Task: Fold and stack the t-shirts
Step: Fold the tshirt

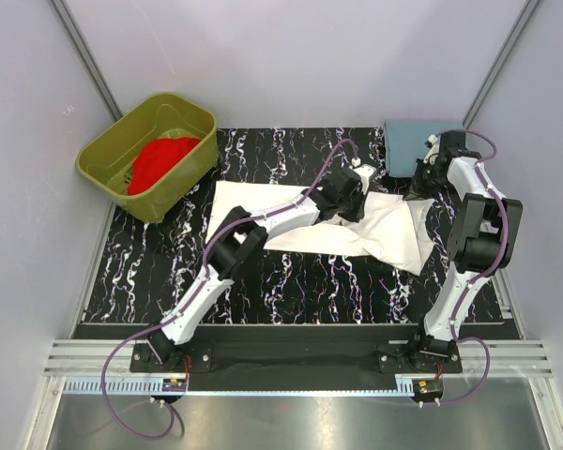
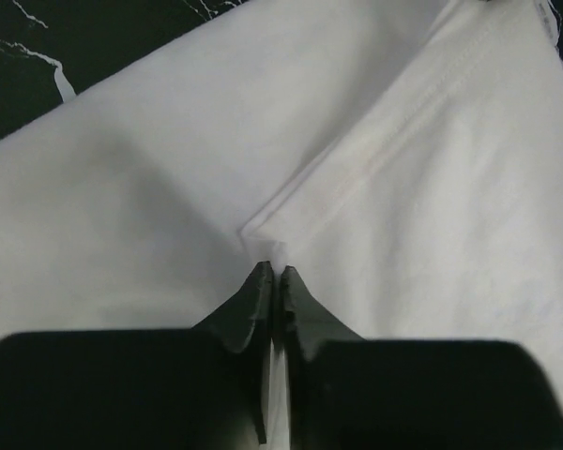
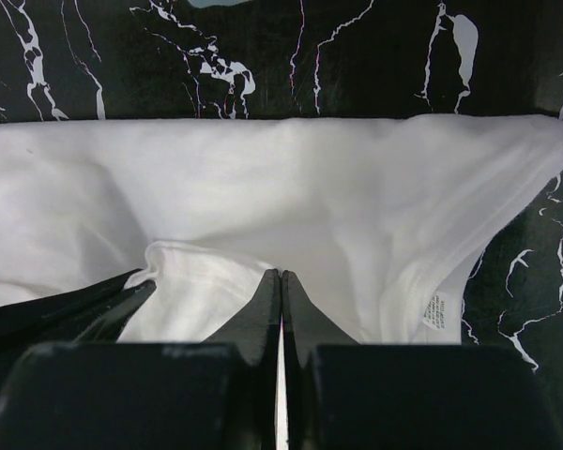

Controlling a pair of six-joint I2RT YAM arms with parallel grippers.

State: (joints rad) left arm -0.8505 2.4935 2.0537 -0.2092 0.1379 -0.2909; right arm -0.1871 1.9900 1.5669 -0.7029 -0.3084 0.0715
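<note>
Count: t-shirts 2, tub 1, arms 2, sewn-in label 1, blue-grey item 1.

White t-shirt (image 1: pixel 263 211): lies flat on the black marbled table (image 1: pixel 291 281), roughly centre, long axis running left to right. Its right part is bunched and creased near the right arm. No chest mark can be made out in any view.

Red t-shirt (image 1: pixel 159 161): crumpled inside the green tub (image 1: pixel 131 131), which stands at the far left corner of the table, well apart from the white shirt.

Blue-grey item (image 1: pixel 408 145): flat, at the far right corner, just behind the right arm's wrist. Cannot tell what it is.

Left gripper (image 1: pixel 352 195): reaches over the middle of the white shirt. In the wrist view the gripper (image 2: pixel 272 277) has its jaws pressed together on the corner of a folded-over layer with a stitched hem; cloth (image 2: pixel 169 141) fills most of the frame.

Right gripper (image 1: pixel 430 173): sits at the shirt's far right edge. In the wrist view the gripper (image 3: pixel 280 277) is clamped on a raised pinch of white cloth (image 3: pixel 310 178), a thin sliver of white showing between the jaws. The label (image 3: pixel 438 309) hangs on the fold to the right of the fingers. Marbled table is visible beyond the shirt's far edge.
</note>
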